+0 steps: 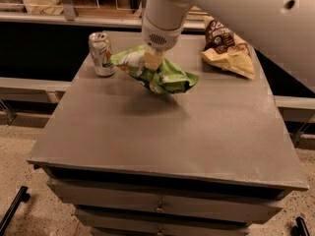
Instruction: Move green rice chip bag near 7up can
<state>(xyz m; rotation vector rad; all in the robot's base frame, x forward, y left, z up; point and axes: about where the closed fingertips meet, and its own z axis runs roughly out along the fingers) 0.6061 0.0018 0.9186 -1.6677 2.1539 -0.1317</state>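
Gripper [153,60] hangs over the table's [167,146] far-centre, about 12 o'clock on the top, pointing down from the white arm [165,11]. It's clamped on the upper edge of the green bag [173,77]; one cream finger shows pressed into the crinkled foil.

Left to right:
- 7up can [102,53]: upright at 10 o'clock on the table, near the far-left corner, metal top visible.
- green bag: at the can's 3 o'clock, tilted, left tip high and just beside the can, right end sagging toward 4 o'clock. Can't tell if the tip touches the can. A dark shadow on the table under it suggests the bag is off the surface.
- brown bag [227,49]: lying flat at 2 o'clock on the table, well apart from the green bag, partly behind the arm.

Drawer fronts [157,206] sit below the table's near edge.
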